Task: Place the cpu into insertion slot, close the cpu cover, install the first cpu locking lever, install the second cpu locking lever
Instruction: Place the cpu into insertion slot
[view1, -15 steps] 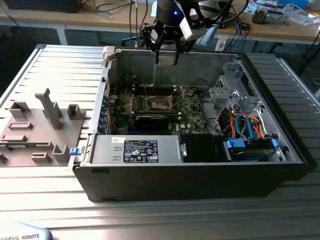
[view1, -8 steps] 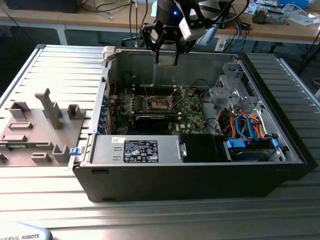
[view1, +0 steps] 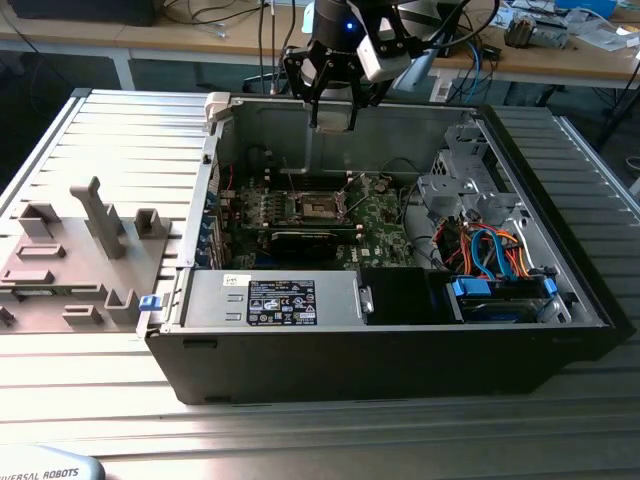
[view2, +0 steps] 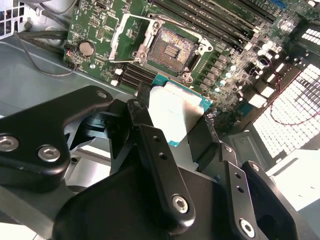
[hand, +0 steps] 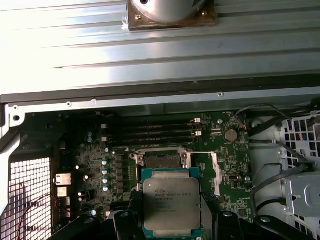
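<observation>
Clamping cpu (hand: 171, 207) edges, gripper (view1: 334, 122) hangs well clear of insertion slot (view2: 172, 49).

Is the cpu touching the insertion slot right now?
Apart. In the second wrist view the cpu sits clamped in the gripper; the exterior view shows it high above the insertion slot.

I see ribbed metal table (view1: 330, 430) w/ open PC case (view1: 380, 350) mid, grey parts holder (view1: 80, 250) touching it, exterior view's left.
</observation>
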